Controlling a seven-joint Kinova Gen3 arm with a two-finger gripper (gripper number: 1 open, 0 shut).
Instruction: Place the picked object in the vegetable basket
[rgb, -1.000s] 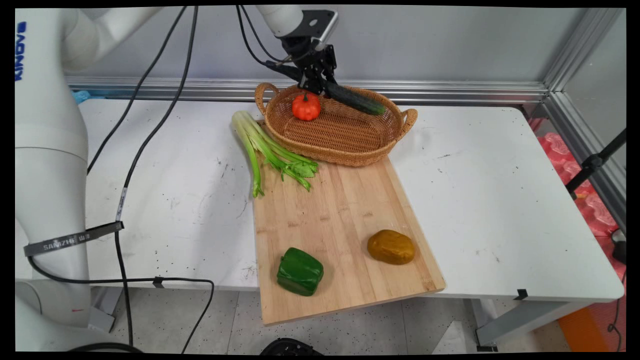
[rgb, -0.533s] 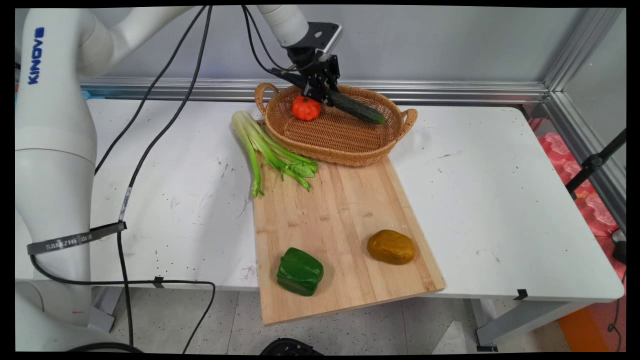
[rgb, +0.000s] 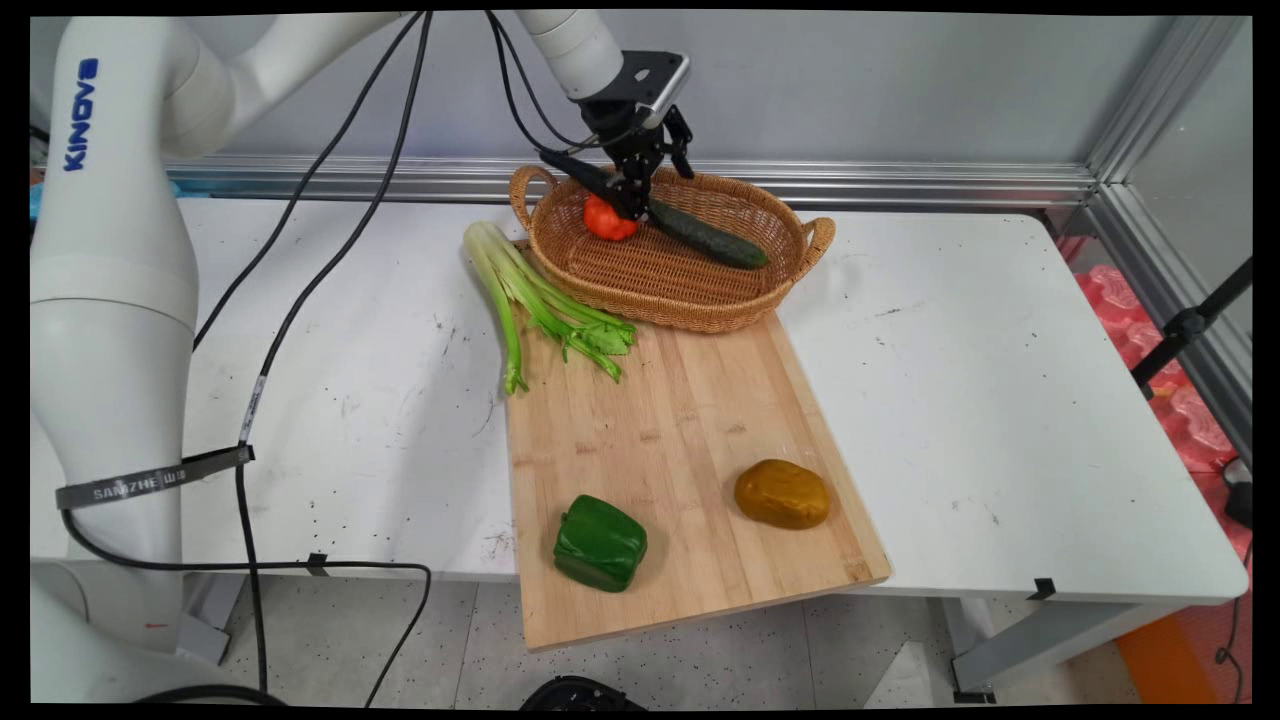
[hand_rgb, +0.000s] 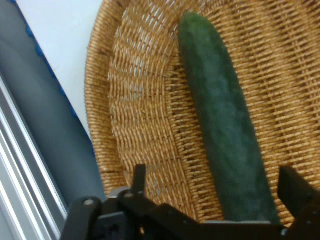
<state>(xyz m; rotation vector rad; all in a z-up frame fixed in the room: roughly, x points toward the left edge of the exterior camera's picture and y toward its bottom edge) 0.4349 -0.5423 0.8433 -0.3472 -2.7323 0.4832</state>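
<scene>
A dark green cucumber lies slanted inside the wicker basket at the back of the table. My gripper hovers over the cucumber's left end, open, with a finger on either side of it. In the hand view the cucumber runs up between the spread fingers and rests on the basket's weave. My gripper holds nothing. A small orange-red pumpkin-like vegetable sits in the basket just left of the gripper, partly hidden by it.
A celery bunch lies left of the basket, its leaves on the wooden cutting board. A green bell pepper and a brown potato sit near the board's front edge. Black cables hang at the left.
The gripper came down a little into the basket with the cucumber and opened. The cucumber now lies free on the basket floor.
</scene>
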